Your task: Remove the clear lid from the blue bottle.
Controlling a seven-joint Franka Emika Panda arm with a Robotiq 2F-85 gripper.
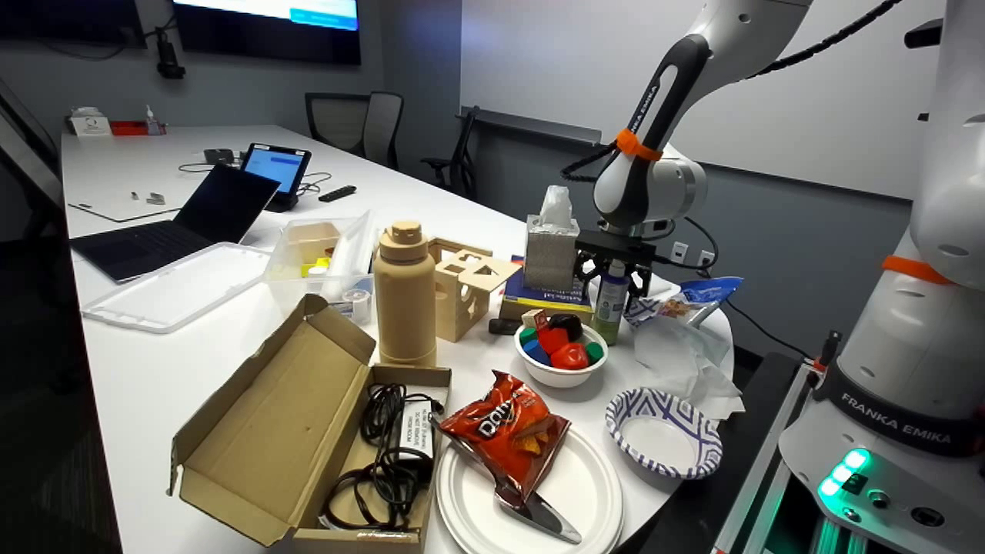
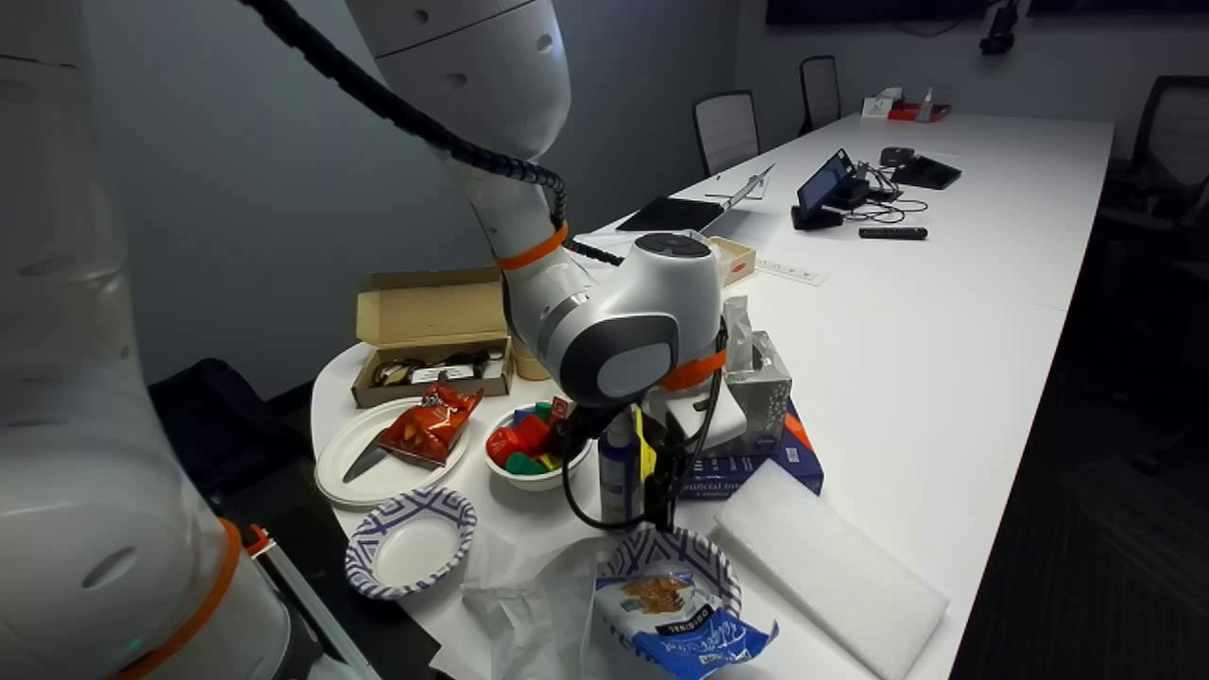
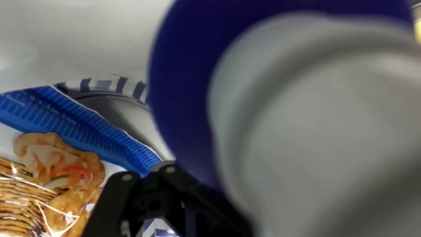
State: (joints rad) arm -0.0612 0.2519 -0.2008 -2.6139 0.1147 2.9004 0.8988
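The slim blue bottle (image 1: 613, 298) stands upright on the table beside the bowl of blocks, with a greenish lower part in this exterior view. Its clear lid (image 1: 616, 268) sits on top; in another exterior view the lid (image 2: 621, 432) looks pale above the blue bottle (image 2: 619, 477). My gripper (image 1: 614, 283) points down over the bottle, its fingers standing apart on either side. In the wrist view the lid (image 3: 315, 131) is large and blurred, very close to the camera, with the blue shoulder of the bottle (image 3: 184, 82) around it. One black finger (image 3: 154, 200) shows at lower left; the other is hidden.
A white bowl of blocks (image 1: 560, 375) is close by the bottle. Behind stand a tissue box (image 1: 552, 252) on books (image 1: 542, 300). A pretzel bag (image 2: 682, 614) lies in a patterned bowl near the gripper. A white foam slab (image 2: 836, 571) lies beyond.
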